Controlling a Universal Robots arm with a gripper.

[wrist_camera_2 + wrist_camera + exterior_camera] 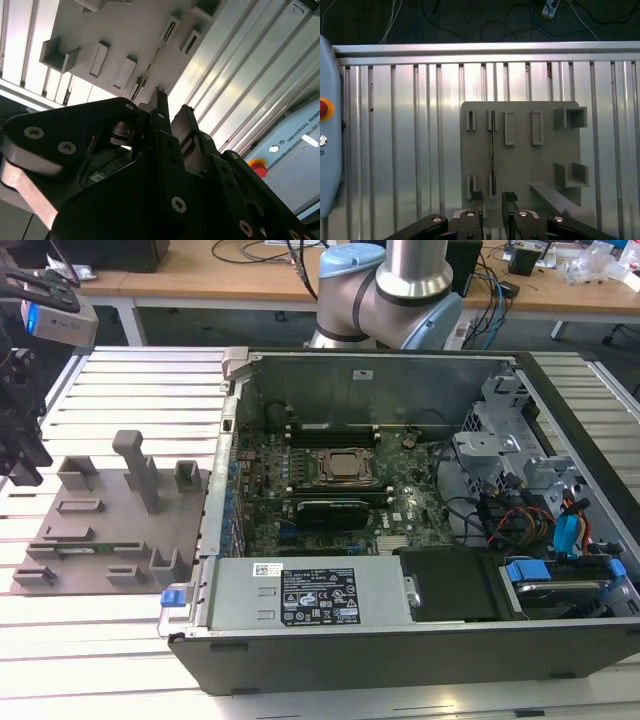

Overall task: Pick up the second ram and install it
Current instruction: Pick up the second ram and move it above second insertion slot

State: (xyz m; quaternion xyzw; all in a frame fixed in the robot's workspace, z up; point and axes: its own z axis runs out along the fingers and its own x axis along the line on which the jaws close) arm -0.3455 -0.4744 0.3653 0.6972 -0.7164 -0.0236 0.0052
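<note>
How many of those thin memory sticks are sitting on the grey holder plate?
1. One thin stick stands on edge across a pair of slots on the grey holder plate, near the open tool. Others may be hidden inside the computer case.

Holder plate [110, 530] lies on the surface [130, 390] at the exterior view's left of the case [400, 665], second ram [492, 145] slotted on the plate, motherboard [258, 478] inside the case.

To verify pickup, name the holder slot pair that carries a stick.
The pair beside the two rectangular frames: the second ram spans it edge-on; the outer pair is empty.
</note>
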